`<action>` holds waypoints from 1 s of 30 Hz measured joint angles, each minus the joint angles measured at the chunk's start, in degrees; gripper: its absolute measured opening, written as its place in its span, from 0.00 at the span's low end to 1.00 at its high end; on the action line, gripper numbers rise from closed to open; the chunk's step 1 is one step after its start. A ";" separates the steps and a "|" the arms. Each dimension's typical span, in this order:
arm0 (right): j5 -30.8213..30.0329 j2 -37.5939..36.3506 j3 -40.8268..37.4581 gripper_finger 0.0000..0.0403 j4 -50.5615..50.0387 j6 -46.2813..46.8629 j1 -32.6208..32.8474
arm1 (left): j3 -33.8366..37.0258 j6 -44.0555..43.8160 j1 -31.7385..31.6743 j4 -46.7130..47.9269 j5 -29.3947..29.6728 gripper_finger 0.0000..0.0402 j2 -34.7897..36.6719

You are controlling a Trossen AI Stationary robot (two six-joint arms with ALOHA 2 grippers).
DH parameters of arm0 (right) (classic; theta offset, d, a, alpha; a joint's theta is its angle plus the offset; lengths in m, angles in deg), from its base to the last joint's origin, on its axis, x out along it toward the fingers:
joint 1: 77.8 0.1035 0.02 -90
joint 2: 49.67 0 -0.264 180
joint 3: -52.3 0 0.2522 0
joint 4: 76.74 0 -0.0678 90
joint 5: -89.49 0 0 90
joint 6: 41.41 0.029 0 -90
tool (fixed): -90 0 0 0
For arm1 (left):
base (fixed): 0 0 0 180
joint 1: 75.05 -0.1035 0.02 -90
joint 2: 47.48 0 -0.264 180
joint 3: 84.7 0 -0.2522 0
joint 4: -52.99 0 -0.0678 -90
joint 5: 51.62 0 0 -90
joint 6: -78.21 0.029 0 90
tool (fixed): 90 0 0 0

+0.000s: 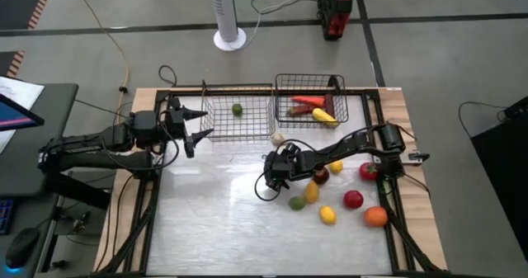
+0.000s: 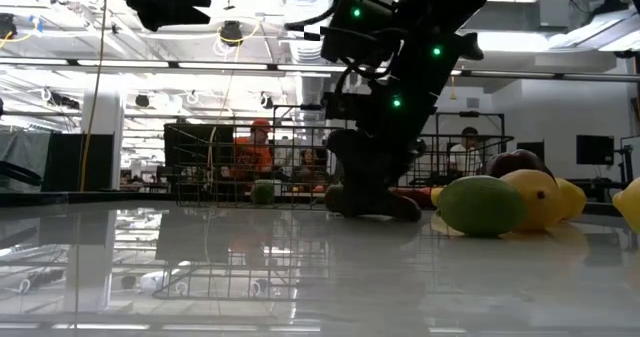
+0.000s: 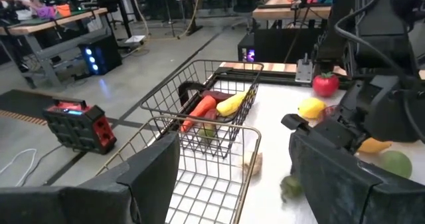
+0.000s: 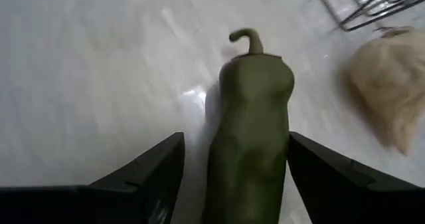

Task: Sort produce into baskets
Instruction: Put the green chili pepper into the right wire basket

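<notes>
Here we straddle the green pepper (image 4: 251,124) lying on the counter (image 1: 214,220), right gripper (image 4: 232,177) fingers apart around it; it seems stiff, light, slick — grip mid-body. Left gripper (image 1: 194,123) waits, fingers apart.

No text, label, brand or number can be read in any of the views. The papers at the far left edge are too small to make out.

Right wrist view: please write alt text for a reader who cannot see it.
The right gripper reaches down to the pale table, its two dark fingers either side of a long green vegetable with a curled stem. A beige, lumpy item lies beside it, near a wire basket corner.
</notes>
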 joint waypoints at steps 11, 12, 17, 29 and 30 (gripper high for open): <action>5.97 -1.24 0.44 0.38 -1.60 -3.83 0.00 | 0.00 0.22 0.00 -0.02 0.07 0.68 0.01; 5.99 -1.79 0.71 0.37 -2.39 -4.24 0.00 | 0.00 0.24 0.00 0.01 0.07 0.68 -0.02; 5.90 -5.88 2.68 0.38 -6.65 -6.28 -0.09 | 0.00 0.51 0.00 -0.73 0.22 0.68 0.01; 4.74 -20.29 2.97 0.41 -5.07 -16.07 -0.73 | 0.00 1.26 0.00 -1.30 0.94 0.68 1.14; 4.70 -21.04 2.97 0.41 -4.45 -16.94 -0.83 | 0.00 1.27 0.00 -1.26 0.90 0.68 1.12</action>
